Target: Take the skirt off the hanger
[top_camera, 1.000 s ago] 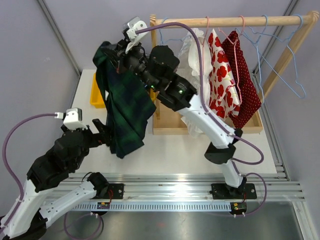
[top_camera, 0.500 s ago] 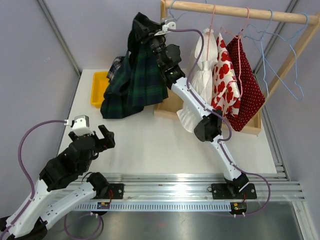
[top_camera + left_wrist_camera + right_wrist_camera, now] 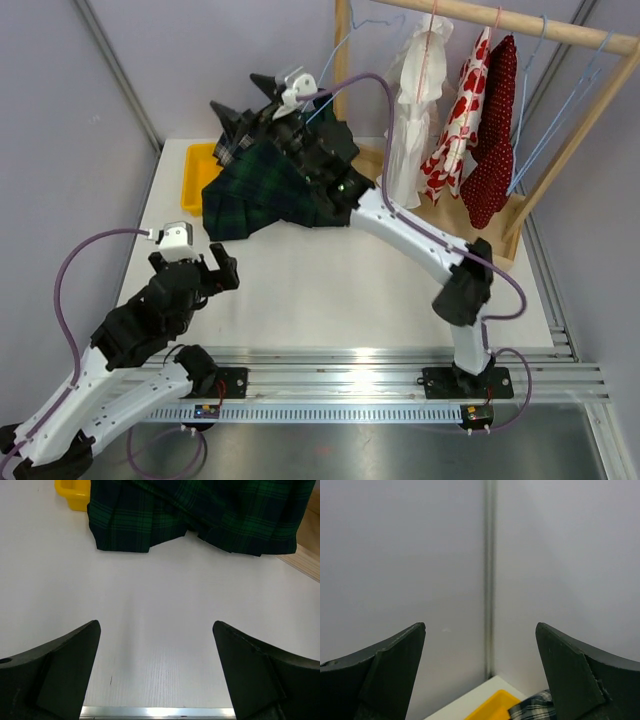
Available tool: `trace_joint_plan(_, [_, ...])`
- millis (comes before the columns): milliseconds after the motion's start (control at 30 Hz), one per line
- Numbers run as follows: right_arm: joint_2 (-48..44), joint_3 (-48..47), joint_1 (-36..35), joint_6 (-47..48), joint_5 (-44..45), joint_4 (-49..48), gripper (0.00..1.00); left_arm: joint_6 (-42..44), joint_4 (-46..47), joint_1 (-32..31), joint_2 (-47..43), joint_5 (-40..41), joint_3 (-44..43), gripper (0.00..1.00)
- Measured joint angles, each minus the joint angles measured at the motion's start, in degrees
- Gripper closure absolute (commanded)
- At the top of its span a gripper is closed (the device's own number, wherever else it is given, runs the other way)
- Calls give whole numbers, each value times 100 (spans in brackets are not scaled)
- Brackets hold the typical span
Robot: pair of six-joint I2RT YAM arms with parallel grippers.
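The dark green plaid skirt lies spread on the white table, its far edge over the yellow bin and seemingly touching the wooden rack base, while the right gripper, above it, and the left gripper, nearby, gape empty.

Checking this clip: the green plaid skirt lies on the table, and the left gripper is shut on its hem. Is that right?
Not quite. The left gripper is open and empty, over bare table, apart from the skirt; the left wrist view shows this. The skirt does lie on the table.
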State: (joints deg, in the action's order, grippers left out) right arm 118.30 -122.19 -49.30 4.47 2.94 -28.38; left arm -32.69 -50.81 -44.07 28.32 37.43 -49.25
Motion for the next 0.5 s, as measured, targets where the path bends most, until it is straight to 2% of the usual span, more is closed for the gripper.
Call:
trace_joint_plan(100, [-1322, 1375, -691, 164, 39, -151, 0, 289, 138, 0, 476, -59, -153, 1])
trace_joint_plan(267, [-3233, 2983, -1381, 197, 254, -118, 1, 772, 756, 125, 2439, -413, -957, 1])
trace_joint_plan(500, [-5672, 4465, -1670, -339, 1167, 1106, 1, 1268, 1563, 1307, 4789, -1784, -2743, 1])
